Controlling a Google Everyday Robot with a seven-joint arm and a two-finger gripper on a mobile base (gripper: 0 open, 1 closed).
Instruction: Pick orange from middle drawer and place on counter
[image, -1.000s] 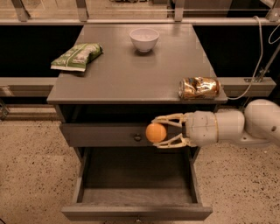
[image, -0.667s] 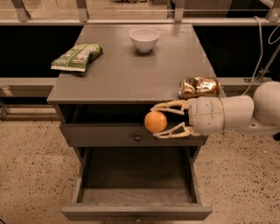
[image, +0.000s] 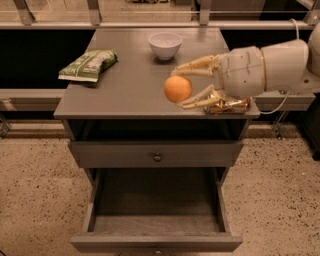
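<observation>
My gripper (image: 186, 85) reaches in from the right and is shut on the orange (image: 178, 89), a small round fruit held between the two pale fingers. It hangs above the front right part of the counter (image: 125, 90), apart from the surface. The middle drawer (image: 156, 207) stands pulled out below, and its dark tray holds nothing I can see.
A white bowl (image: 165, 45) stands at the back of the counter. A green snack bag (image: 89, 65) lies at the left. A shiny gold can (image: 227, 104) lies at the front right edge, under my gripper. The top drawer front with its knob (image: 157, 157) is slightly open.
My gripper has lifted the orange from in front of the top drawer up to above the counter's front right part.
</observation>
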